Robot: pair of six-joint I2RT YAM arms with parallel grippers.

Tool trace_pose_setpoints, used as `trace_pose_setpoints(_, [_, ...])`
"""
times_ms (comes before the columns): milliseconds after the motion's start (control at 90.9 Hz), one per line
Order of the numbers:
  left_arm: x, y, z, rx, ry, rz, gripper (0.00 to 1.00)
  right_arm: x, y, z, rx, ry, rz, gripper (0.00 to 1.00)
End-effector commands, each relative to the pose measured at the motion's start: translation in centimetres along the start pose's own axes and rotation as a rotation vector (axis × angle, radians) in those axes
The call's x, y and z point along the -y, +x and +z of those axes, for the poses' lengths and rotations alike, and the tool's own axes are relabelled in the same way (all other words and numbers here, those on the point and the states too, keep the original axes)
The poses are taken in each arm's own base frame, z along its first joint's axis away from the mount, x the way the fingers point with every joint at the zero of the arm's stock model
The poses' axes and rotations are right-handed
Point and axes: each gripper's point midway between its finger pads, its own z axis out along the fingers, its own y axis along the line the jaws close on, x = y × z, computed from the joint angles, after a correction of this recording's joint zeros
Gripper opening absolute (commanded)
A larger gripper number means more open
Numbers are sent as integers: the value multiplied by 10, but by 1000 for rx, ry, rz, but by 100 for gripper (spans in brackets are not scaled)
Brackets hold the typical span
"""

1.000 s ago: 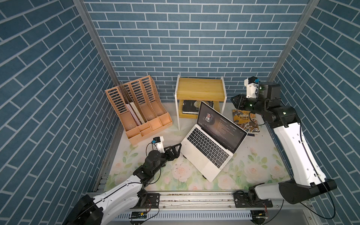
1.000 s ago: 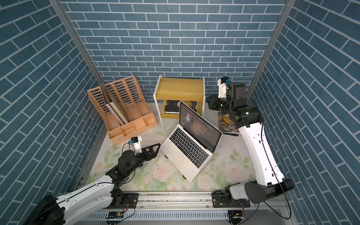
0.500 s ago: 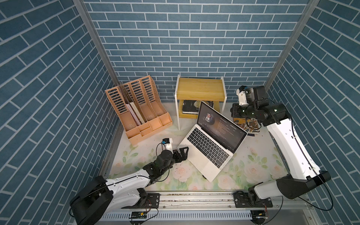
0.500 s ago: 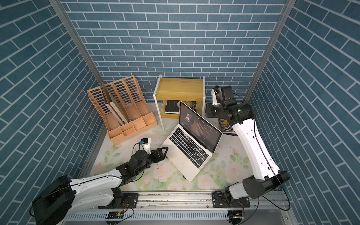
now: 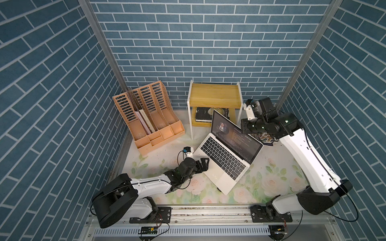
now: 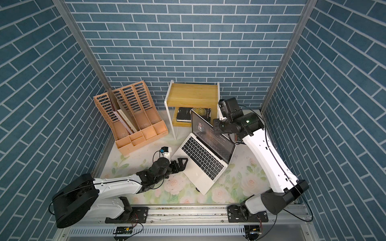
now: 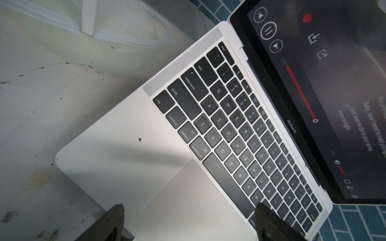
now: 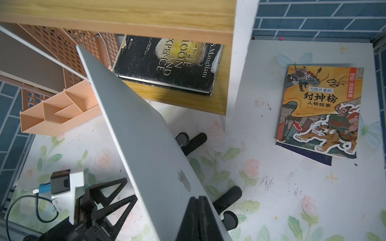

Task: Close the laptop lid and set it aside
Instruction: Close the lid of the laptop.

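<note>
- Right wrist view: the right claw [image 8: 198,219] is seen pressed shut with nothing held, its tips set at the silver back of the lid [image 8: 142,133] near the logo; contact cannot be confirmed.
- The lid is raised, its long edge slanting away from the wooden shelf [image 5: 215,97]. The screen is turned away from this nearer claw, so a push toward the keyboard is judged to be needed.
- The laptop [image 5: 223,158] is propped on a black stand [image 8: 196,141] just in front of the shelf.
- The left claw [image 5: 203,164], spread wide and empty, is placed at the palm-rest edge, farther from the shelf.
</note>
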Motion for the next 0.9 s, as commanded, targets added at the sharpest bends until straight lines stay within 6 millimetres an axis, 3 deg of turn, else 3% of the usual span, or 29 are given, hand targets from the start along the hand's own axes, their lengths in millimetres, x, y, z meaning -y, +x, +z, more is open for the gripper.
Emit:
trace_pose_setpoints(0, [-8, 4, 2, -11, -50, -23, 100, -4, 19, -6, -54, 12, -13, 7])
trace_pose_setpoints(275, [-21, -4, -1, -1, -179, -11, 100, -26, 35, -10, -84, -11, -46, 11])
trace_pose_setpoints(330, [-34, -4, -5, 2, -249, 3, 100, -34, 40, -10, -96, -27, -54, 12])
trace_pose_setpoints(440, [-39, -23, -16, 58, -344, 15, 100, -46, 48, -9, -112, -47, -81, 15])
trace_pose_setpoints(693, [-58, -64, -68, 213, -539, -1, 100, -71, 55, -6, -98, -127, -106, 19])
trace_pose_setpoints(891, [-44, -95, -114, 345, -447, -100, 100, -93, 63, 0, -88, -240, -110, 19])
